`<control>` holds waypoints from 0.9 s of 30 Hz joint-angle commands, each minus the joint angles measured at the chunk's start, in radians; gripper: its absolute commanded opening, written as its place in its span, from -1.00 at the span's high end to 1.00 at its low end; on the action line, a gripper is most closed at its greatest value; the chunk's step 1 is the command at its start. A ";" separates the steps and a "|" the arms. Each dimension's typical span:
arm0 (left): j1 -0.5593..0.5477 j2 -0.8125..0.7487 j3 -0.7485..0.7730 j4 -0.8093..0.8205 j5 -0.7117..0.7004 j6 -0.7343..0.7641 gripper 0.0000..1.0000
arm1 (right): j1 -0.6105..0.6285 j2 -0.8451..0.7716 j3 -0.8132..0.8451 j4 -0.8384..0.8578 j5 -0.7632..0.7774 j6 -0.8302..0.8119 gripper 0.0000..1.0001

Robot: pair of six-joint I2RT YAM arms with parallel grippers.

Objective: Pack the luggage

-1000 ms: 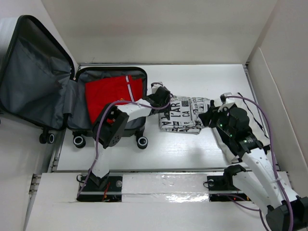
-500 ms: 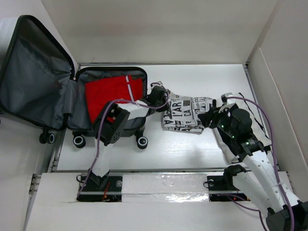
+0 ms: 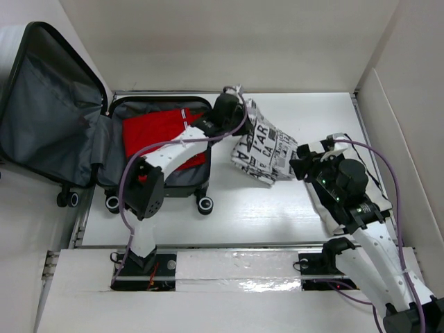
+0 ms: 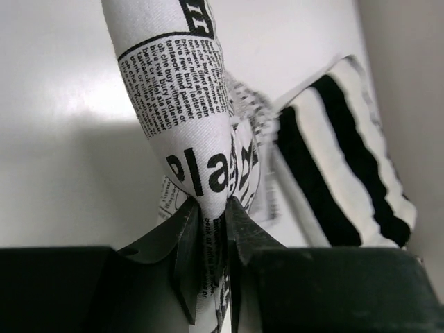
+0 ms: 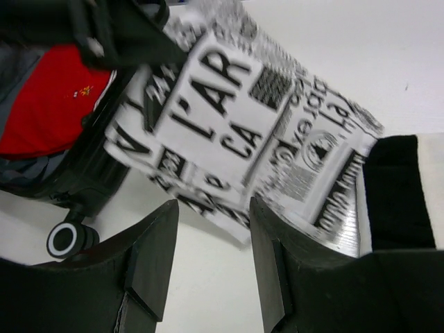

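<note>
The luggage (image 3: 48,125) lies open at the left, its grey-lined lid flat to the left. A red garment (image 3: 156,132) fills its base. My left gripper (image 3: 227,111) is raised beside the case's right rim. It is shut on a fold of newspaper-print cloth (image 3: 260,142), which hangs down to the table. In the left wrist view the cloth (image 4: 184,90) is pinched between the closed fingers of the left gripper (image 4: 215,208). My right gripper (image 3: 300,165) stands open just right of the cloth's lower end. Nothing is between the fingers of the right gripper (image 5: 213,208); the cloth (image 5: 236,118) is just beyond.
A black-and-white striped garment (image 4: 340,159) lies on the table past the cloth, also at the right edge of the right wrist view (image 5: 402,187). The luggage's casters (image 3: 205,205) stick out toward the arms. White walls enclose the table at the back and right (image 3: 388,111).
The left gripper has shut on the newspaper-print cloth and lifted its left edge up and back, so the cloth now hangs instead of lying flat. The right gripper has barely moved.
</note>
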 commanded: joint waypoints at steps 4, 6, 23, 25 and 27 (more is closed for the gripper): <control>0.136 -0.196 0.211 -0.136 0.036 0.119 1.00 | -0.015 0.027 -0.017 0.086 0.007 0.011 -0.03; 0.216 -0.270 0.165 -0.147 0.051 0.121 1.00 | -0.015 0.039 -0.017 0.086 -0.003 0.005 -0.03; 1.023 -0.345 -0.548 -0.037 0.227 0.044 0.83 | -0.015 0.081 -0.043 0.157 -0.086 -0.012 -0.15; 1.073 -0.360 -0.602 -0.021 0.260 0.029 0.12 | -0.015 0.082 -0.045 0.154 -0.081 -0.013 -0.18; 1.074 -0.429 -0.648 -0.011 0.262 0.029 -0.37 | -0.015 0.085 -0.047 0.152 -0.060 -0.013 -0.19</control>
